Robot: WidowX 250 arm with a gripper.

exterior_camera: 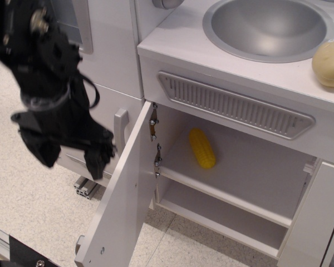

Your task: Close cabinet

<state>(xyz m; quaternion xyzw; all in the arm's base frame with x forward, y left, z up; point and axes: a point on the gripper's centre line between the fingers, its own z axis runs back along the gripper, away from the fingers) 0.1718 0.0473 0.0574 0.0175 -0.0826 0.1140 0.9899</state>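
Because the cabinet (228, 167) door (122, 200) stands swung wide, I judge my pincer (69, 158), fingers apart and empty, sits at its nine o'clock to push it shut.

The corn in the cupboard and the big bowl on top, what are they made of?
The corn looks like plastic: one even bright yellow with moulded bumpy rows and a slight shine. The bowl looks like metal or silver-painted plastic: a smooth grey surface with soft reflections. The picture can't settle which.
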